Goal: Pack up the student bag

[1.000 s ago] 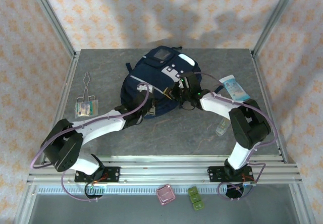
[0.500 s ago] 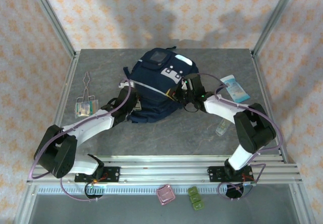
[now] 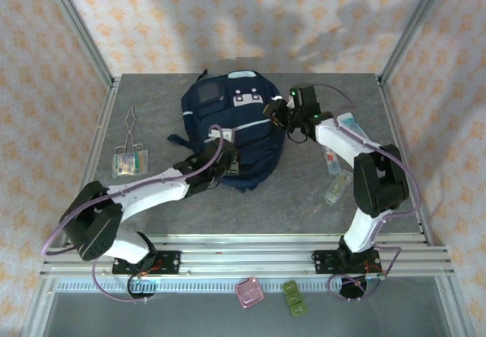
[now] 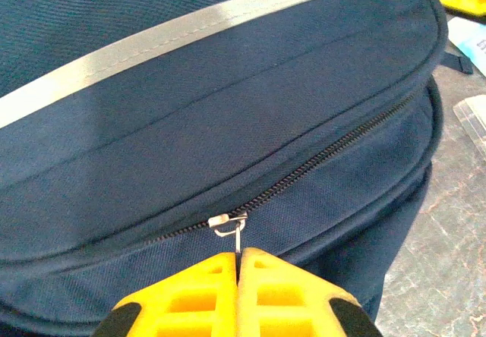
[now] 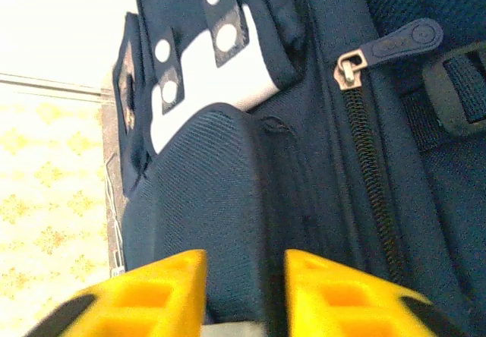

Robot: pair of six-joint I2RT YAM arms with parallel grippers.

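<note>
Near end of the student bag point(image 3: 231, 128): left gripper point(image 4: 238, 265) pinched tight on the metal zipper pull point(image 4: 238, 237), probably to drag the zipper open. Far right flank of the bag: right gripper point(image 5: 244, 280), fingers parted astride a padded edge, seemingly for bracing. Bag flat on the table point(image 3: 311, 193), front up; long axis near-to-far, grey-panel end farthest, leaning left.

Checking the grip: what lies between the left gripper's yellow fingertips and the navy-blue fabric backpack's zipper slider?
A thin metal zipper pull, pinched by the left gripper, joins the silver slider; left wrist view.
</note>
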